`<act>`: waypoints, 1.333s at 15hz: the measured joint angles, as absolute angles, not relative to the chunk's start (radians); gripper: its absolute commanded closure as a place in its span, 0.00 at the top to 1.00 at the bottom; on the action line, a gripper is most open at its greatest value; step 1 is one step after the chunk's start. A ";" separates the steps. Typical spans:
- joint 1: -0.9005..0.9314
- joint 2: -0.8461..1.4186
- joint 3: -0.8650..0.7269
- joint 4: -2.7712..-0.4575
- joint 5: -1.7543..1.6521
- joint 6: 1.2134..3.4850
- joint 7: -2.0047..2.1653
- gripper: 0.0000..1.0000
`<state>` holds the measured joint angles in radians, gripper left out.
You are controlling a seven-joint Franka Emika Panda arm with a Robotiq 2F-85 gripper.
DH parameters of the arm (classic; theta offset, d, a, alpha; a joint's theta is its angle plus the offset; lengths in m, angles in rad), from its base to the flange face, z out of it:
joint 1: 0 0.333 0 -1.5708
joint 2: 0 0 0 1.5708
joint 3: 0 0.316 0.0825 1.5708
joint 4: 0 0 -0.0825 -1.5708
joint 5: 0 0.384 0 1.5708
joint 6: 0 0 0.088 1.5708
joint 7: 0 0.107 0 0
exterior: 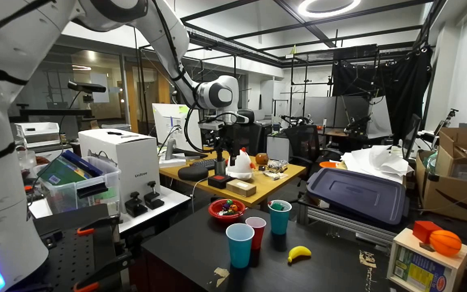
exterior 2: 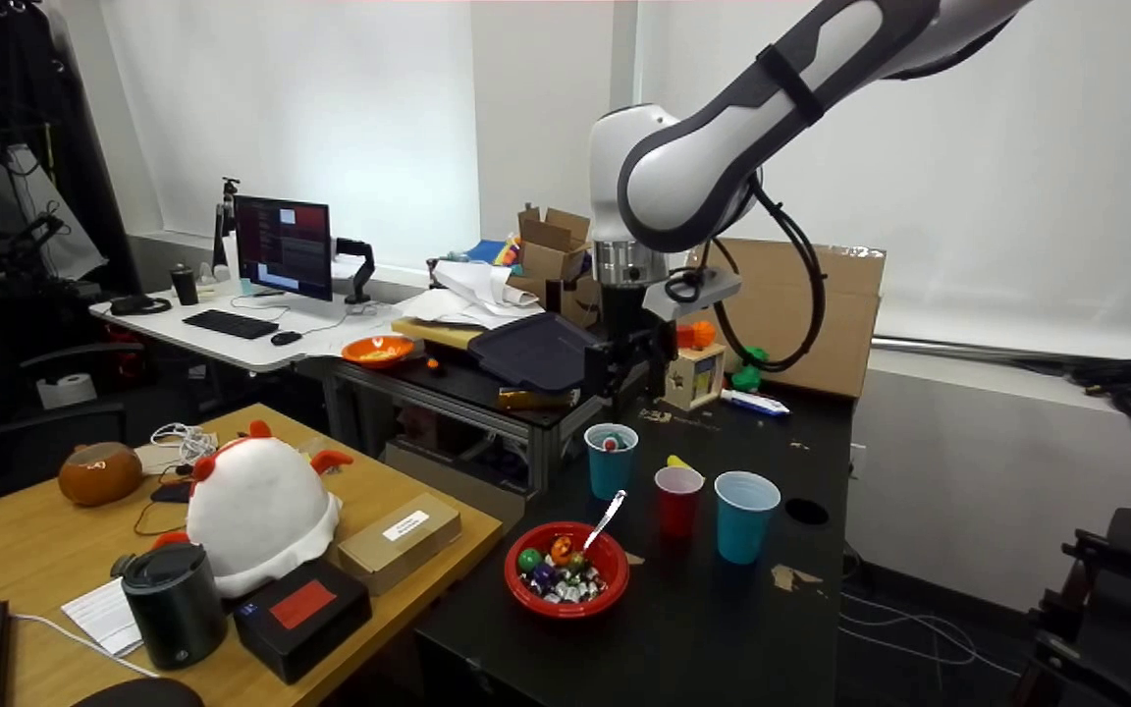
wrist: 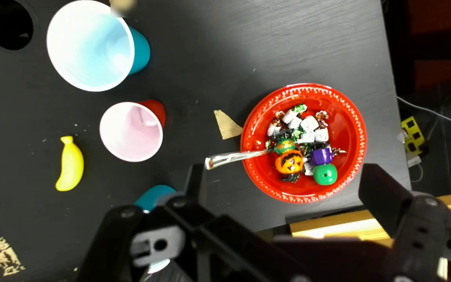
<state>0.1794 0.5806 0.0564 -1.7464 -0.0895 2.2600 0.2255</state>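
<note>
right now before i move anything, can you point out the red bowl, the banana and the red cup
Red bowl (wrist: 343,127), wrist view, on its bare inner wall
Banana (wrist: 71,165), wrist view, on the middle of its body
Red cup (exterior 2: 678,513), in an exterior view, on its outer wall

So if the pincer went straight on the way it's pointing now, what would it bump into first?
Most likely the red bowl, or the silvery handle jutting over its rim: both lie ahead of the open pincer in the wrist view. Which comes first is hard to judge, as depth is unclear.
</note>
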 measured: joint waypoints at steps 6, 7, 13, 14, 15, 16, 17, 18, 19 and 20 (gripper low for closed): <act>0.191 0.653 0.051 -1.694 -0.089 2.260 0.218 1.00; 0.186 0.651 0.049 -1.694 -0.089 2.260 0.216 1.00; 0.180 0.648 0.049 -1.694 -0.089 2.260 0.213 1.00; 0.180 0.647 0.049 -1.694 -0.089 2.260 0.213 1.00; 0.180 0.647 0.049 -1.694 -0.089 2.260 0.213 1.00; 0.180 0.647 0.049 -1.694 -0.089 2.260 0.213 1.00; 0.180 0.648 0.049 -1.694 -0.089 2.260 0.213 1.00; 0.180 0.647 0.049 -1.694 -0.089 2.260 0.213 1.00; 0.180 0.647 0.049 -1.694 -0.089 2.260 0.213 1.00; 0.180 0.647 0.049 -1.694 -0.089 2.260 0.213 1.00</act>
